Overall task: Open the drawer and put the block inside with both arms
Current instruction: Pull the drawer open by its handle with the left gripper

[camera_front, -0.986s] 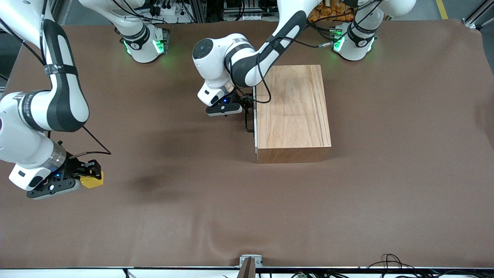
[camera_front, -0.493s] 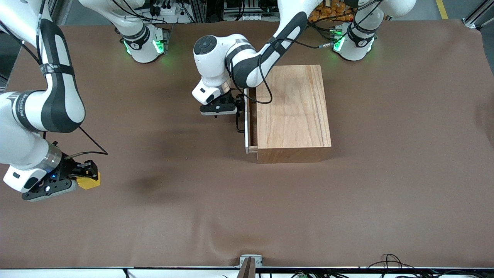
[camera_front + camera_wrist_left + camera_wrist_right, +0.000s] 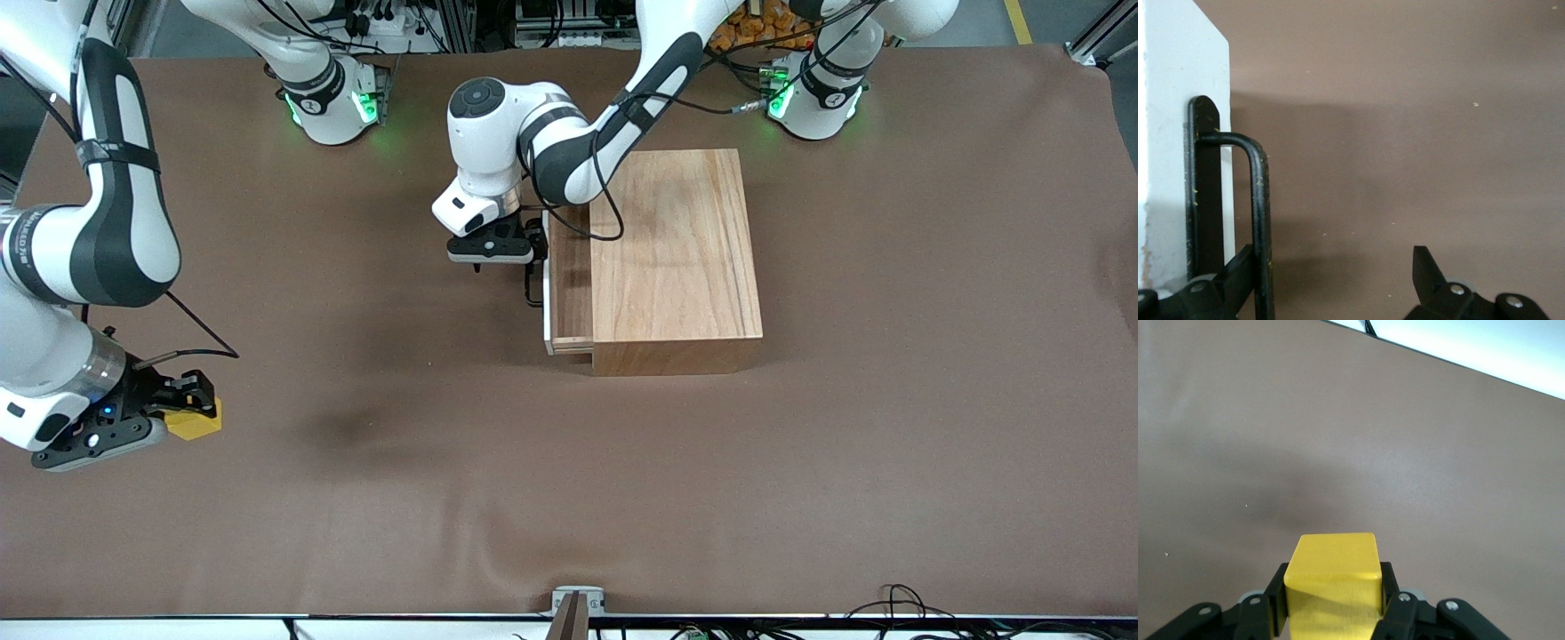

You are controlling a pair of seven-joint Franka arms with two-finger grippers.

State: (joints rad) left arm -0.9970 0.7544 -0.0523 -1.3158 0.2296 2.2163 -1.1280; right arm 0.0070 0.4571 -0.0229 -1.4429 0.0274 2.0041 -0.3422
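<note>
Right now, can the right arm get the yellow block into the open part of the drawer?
Probably not yet: the drawer shows only a narrow gap, and the left gripper sits at its handle.

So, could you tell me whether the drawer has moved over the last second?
Yes. The drawer has slid out of the wooden box, which stayed put, toward the right arm's end of the table, with the left gripper hooked on its handle.
</note>
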